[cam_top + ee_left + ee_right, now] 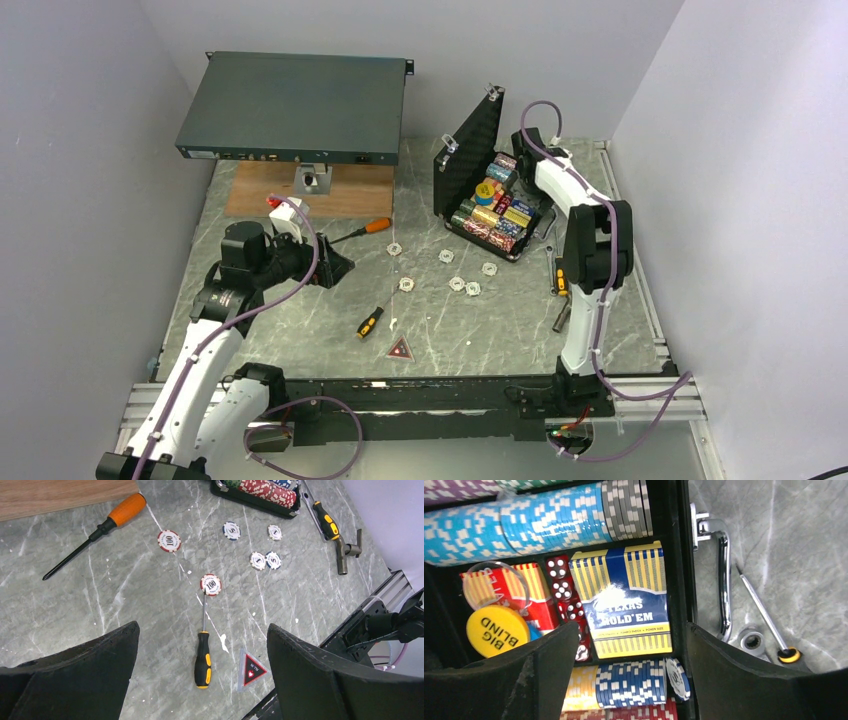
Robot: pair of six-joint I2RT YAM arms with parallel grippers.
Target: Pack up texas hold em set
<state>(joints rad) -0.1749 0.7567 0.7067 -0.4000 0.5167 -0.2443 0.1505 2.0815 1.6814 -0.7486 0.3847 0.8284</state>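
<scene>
The case (487,205) stands open at the far right of the tabletop (480,330), its lid upright on the left side. The right end effector (631,630) hangs over it with its fingers spread, pinching nothing. Below them the card box (629,597) lies flat in its compartment between chip rows (534,522), beside red dice (565,597) and a yellow "BIG BLIND" disc (498,630). Six loose chips (457,283) lie scattered mid-tabletop, nearer than the case and to its left. The token (401,348) lies near the front edge, just right of a small screwdriver (370,322). The left end effector (202,630) hovers above these, spread wide and empty.
</scene>
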